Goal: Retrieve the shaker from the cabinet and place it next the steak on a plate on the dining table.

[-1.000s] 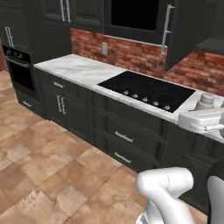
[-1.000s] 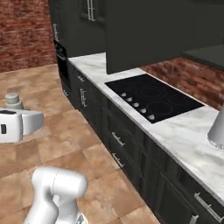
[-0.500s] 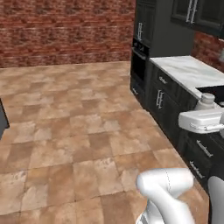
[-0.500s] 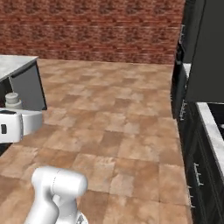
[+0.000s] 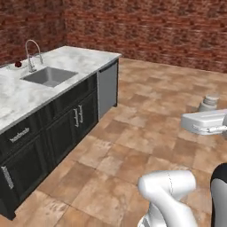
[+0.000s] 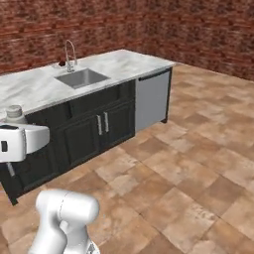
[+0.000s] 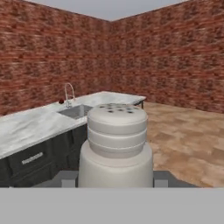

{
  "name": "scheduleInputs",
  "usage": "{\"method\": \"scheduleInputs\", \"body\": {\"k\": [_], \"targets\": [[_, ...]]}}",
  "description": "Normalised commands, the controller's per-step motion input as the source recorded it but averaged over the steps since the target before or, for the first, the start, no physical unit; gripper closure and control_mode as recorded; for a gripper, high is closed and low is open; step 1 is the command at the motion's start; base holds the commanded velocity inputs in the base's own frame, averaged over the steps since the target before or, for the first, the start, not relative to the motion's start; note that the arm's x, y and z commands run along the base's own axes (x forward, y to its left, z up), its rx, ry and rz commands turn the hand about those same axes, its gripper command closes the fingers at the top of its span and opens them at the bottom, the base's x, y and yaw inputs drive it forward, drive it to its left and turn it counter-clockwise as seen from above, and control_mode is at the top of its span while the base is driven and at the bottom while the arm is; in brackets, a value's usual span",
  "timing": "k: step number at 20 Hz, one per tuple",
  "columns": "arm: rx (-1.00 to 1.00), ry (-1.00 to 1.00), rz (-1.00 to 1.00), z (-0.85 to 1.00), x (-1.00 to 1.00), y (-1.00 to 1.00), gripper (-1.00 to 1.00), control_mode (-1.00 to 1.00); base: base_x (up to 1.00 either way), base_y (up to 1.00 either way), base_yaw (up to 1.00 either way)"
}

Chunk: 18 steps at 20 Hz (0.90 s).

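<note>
— Shaker (image 7: 116, 144) first: where was it at that moment?

— Upright in the gripper (image 7: 114, 183), clamped between the jaws, cap up, carried above the tiled floor (image 5: 146, 133) and well apart from the dining table (image 5: 66, 57). From the left base camera its pale top (image 5: 209, 102) poked up just behind the white hand.

— So the cabinet part was done?

— I judged so. The shaker was in hand and the island with the sink (image 6: 82, 78) lay ahead, so this looked like the carrying step.

— And the plate?

— Hard to say. A small dark thing (image 5: 18, 64) sat by the faucet (image 5: 30, 54), near the table's far edge behind the sink; it may have been the steak, but it was too small to tell, and I couldn't make out a plate.

— What did the next move call for?

— Closing on the table's long edge, then reaching past the sink while keeping the shaker upright.
</note>
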Motion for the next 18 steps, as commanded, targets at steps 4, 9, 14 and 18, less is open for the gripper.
{"method": "scheduleInputs", "body": {"k": [4,9,14,18], "targets": [[0.0,0.0,0.0,0.0,0.0,0.0,1.0,1.0,0.0,0.01,1.0],[0.0,0.0,0.0,0.0,0.0,0.0,1.0,1.0,0.9,-0.29,0.55],[0.0,0.0,0.0,0.0,0.0,0.0,1.0,1.0,0.97,0.83,0.22],[0.0,0.0,0.0,0.0,0.0,0.0,1.0,1.0,0.8,1.0,0.0]]}}
